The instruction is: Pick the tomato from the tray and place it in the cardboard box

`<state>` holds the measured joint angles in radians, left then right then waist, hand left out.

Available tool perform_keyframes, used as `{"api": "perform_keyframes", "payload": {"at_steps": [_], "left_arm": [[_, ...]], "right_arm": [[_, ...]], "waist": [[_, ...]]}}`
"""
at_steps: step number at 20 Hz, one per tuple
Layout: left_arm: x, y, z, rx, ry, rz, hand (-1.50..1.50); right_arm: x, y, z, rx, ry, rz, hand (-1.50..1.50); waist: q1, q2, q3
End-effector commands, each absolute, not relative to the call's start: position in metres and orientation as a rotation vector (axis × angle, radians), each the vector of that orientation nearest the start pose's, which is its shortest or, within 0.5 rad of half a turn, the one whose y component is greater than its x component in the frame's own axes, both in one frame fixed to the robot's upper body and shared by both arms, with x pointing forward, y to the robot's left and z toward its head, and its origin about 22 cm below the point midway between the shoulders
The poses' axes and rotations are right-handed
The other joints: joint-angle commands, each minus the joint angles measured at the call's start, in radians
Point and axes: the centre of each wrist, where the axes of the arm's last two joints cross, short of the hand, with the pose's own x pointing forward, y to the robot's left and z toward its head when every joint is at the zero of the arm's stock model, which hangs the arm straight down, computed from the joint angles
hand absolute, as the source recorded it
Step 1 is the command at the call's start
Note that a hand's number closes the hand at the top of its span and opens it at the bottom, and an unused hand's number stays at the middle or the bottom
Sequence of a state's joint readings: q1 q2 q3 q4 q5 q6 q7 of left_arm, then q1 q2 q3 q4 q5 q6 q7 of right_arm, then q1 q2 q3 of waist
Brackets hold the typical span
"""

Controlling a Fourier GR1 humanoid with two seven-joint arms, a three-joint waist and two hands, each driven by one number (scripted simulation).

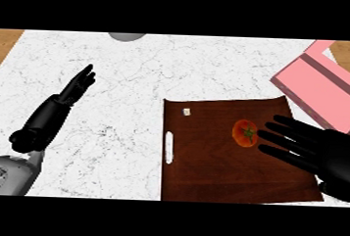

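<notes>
A red tomato [244, 133] with a green stem lies on the dark brown wooden tray [212, 165], right of the tray's middle. My right hand [323, 153] comes in from the right edge, open, with its straight fingers pointing left and the fingertips just beside the tomato, apart from it by a small gap. A pink box [325, 86] with raised walls stands at the counter's far right, beyond the tray. At the left, my left hand [72, 92] rests open over the white counter, fingers pointing up and away.
The white marble counter [136, 74] lies bare left of the tray. A grey round object [127, 36] shows partly at the far edge. The tray has a white slot handle [169, 147] on its left side. Wooden floor shows past the counter's corners.
</notes>
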<state>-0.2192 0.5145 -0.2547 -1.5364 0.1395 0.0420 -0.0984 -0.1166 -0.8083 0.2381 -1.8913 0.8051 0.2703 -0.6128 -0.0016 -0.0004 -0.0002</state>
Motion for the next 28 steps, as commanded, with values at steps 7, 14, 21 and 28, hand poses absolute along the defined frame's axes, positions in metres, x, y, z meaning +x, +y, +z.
{"api": "perform_keyframes", "payload": {"at_steps": [7,14,21,28], "left_arm": [[0.282,0.264,0.062,0.104,-1.737,-0.53,0.0],[0.285,0.254,0.067,0.092,-1.758,-0.535,0.0],[0.294,0.273,0.059,0.103,-1.74,-0.531,0.0],[0.298,0.27,0.072,0.102,-1.75,-0.539,0.0]], "right_arm": [[0.237,-0.275,0.117,0.802,2.269,-2.633,-1.5],[0.241,-0.261,0.093,0.83,2.285,-2.6,-1.5],[0.259,-0.246,0.056,0.903,2.209,-2.644,-1.5],[0.281,-0.253,0.05,0.829,2.217,-2.661,-1.5]], "waist": [[0.001,-0.001,0.0],[0.001,0.0,0.0],[0.003,0.001,0.0],[0.003,0.001,0.0]]}}
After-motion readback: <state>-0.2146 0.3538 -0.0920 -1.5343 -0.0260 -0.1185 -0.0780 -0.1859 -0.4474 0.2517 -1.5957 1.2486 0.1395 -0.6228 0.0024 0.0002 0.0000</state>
